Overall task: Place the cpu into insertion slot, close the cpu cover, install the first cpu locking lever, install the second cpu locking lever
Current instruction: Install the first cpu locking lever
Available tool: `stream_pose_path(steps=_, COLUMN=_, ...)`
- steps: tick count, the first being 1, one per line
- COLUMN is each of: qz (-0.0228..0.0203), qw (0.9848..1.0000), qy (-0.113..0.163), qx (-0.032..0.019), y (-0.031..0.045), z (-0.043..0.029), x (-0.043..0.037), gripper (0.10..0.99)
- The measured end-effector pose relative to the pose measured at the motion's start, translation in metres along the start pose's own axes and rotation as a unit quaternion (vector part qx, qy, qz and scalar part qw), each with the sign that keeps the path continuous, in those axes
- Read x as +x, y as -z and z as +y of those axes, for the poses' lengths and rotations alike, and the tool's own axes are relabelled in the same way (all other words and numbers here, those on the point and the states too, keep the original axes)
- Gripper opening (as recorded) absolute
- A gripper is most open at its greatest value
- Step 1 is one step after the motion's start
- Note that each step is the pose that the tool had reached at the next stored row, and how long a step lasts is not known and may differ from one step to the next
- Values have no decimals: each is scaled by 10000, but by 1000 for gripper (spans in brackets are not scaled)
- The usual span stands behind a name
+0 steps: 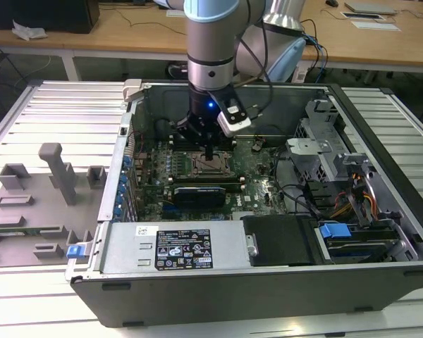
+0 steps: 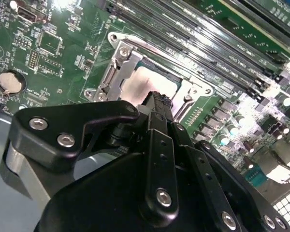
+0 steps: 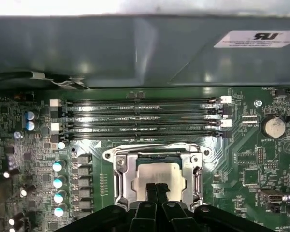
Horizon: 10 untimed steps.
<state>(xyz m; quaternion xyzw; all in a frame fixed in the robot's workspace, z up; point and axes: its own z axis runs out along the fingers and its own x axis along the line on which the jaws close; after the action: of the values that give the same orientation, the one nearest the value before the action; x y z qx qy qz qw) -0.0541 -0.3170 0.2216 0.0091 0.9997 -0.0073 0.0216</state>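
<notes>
My gripper (image 3: 158,189), fingers pressed together and holding nothing, is above the cpu (image 3: 157,175) seated in the insertion slot (image 3: 158,157), framed by the cpu cover (image 3: 125,181), lower centre of the first wrist view.

My claw (image 3: 157,189) hangs over the cpu (image 3: 159,173), which lies in the insertion slot (image 3: 158,176) under the cpu cover (image 3: 125,180); memory slots (image 3: 140,118) run just beside the socket.

Arm vertical, pincer (image 3: 157,189) downward (fingertips pressed together)
</notes>
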Motion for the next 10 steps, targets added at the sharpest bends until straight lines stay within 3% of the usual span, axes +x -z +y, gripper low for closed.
stream_pose_path(steps=2, qz=20, qw=10000, qy=41, qx=0, y=-2, z=-13, x=-30, gripper=106)
stream_pose_path(steps=5, qz=29, qw=10000, qy=58, qx=2, y=-4, z=-97, x=-38, gripper=106)
stream_pose_path(steps=7, qz=30, qw=10000, qy=72, qx=3, y=0, z=-100, x=-38, gripper=106)
stream_pose_path(steps=10, qz=28, qw=10000, qy=90, qx=1, y=93, z=-101, x=-42, gripper=106)
